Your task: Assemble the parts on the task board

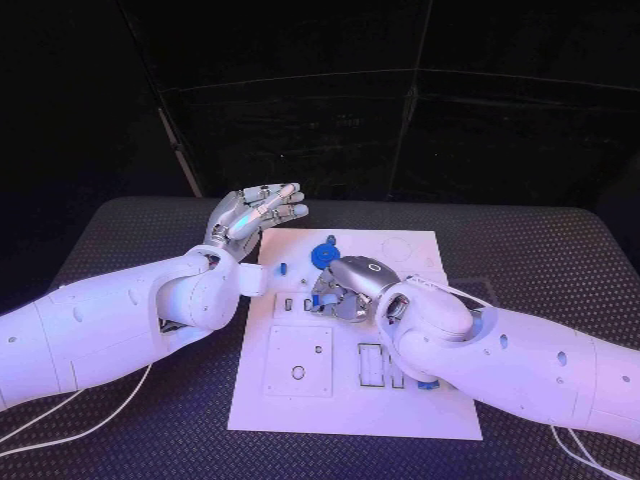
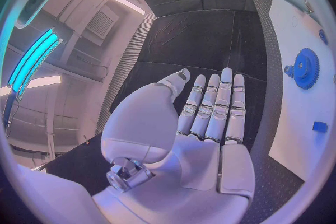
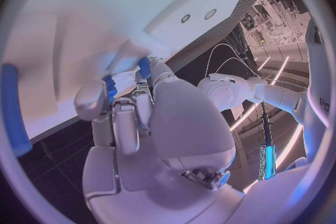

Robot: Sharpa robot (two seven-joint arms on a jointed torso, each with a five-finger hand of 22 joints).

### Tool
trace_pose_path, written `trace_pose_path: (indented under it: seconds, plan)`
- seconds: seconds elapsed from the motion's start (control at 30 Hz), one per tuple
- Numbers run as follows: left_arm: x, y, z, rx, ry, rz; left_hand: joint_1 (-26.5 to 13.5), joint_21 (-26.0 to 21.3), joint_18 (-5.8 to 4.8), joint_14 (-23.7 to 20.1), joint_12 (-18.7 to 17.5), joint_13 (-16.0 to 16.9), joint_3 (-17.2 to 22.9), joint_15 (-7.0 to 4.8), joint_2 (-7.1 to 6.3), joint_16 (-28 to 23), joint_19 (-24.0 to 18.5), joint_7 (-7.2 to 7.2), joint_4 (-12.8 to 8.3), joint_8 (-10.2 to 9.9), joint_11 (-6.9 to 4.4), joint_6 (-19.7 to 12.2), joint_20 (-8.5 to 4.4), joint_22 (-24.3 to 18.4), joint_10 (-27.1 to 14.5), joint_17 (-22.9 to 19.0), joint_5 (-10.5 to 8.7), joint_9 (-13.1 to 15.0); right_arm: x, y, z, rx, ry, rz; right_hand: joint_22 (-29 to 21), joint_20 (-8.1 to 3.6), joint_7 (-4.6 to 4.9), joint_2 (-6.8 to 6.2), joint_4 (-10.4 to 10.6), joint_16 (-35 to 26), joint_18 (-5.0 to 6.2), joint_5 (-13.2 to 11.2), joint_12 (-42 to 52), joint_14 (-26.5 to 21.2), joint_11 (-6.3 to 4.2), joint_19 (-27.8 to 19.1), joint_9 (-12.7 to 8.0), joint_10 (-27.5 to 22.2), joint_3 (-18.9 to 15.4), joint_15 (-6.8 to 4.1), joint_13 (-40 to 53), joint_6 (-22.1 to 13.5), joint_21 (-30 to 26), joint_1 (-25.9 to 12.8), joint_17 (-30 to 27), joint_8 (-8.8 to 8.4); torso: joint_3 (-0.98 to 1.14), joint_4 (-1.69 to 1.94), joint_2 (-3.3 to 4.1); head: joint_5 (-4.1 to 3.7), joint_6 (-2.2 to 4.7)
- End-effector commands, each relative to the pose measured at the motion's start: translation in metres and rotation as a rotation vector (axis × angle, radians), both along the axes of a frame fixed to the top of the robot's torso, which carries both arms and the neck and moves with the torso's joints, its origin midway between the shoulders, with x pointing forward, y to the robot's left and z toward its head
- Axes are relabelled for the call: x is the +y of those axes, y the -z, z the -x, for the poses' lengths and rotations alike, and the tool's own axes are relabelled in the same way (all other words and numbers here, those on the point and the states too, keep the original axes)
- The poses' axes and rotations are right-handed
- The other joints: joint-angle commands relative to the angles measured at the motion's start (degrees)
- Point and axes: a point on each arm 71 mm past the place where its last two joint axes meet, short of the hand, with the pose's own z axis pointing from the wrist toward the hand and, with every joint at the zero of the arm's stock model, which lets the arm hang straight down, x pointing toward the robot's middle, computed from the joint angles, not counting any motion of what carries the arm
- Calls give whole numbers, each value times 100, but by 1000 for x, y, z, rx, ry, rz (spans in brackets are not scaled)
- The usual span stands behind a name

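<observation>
The white task board (image 1: 352, 400) lies in the middle of the table. A blue gear (image 1: 325, 256) (image 2: 306, 68) stands near its far edge, with a small blue part (image 1: 281, 268) (image 2: 319, 126) beside it. My right hand (image 1: 352, 290) (image 3: 140, 123) is curled down over the board's middle, thumb and a fingertip pinching a small blue part (image 3: 111, 89); a second blue part (image 3: 144, 66) sits right by the fingers on the board (image 3: 105, 11). My left hand (image 1: 258, 214) (image 2: 210, 117) hovers flat and empty at the board's far left corner.
A small blue piece (image 1: 427, 384) peeks out from under my right forearm near the board's near edge. Cut-outs and slots (image 1: 301, 362) mark the board's near half. White cables (image 1: 32, 425) trail over the dark table.
</observation>
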Motion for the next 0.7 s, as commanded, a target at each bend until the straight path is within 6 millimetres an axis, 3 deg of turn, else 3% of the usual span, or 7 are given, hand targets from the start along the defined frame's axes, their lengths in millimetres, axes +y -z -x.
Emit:
trace_pose_path:
  seconds: [0.03,0.7]
  plan:
    - [-2,-2,0,-7,13,9,-60,3,76,43,-35,-5,31,-3,9,-36,37,134,0,-24,1,23,-12,-8,48,-7,3,-4,-2,6,0,19,6,39,-15,-28,-68,31,10,1,-50,16,-45,499,-136,-12,0,82,-1,-30,-8,87,-14,-36,1056,-6,0,-3,2,6,-7]
    - [-2,-2,0,-8,15,11,-69,-6,75,44,-55,-7,32,0,-8,-59,39,146,-2,-41,8,18,-12,-17,43,-14,1,-6,-1,9,0,33,13,56,-69,23,26,-286,26,-10,-44,146,-120,493,-58,-38,-52,16,-86,32,-65,-114,-56,-198,1036,-150,1,-2,1,2,-6]
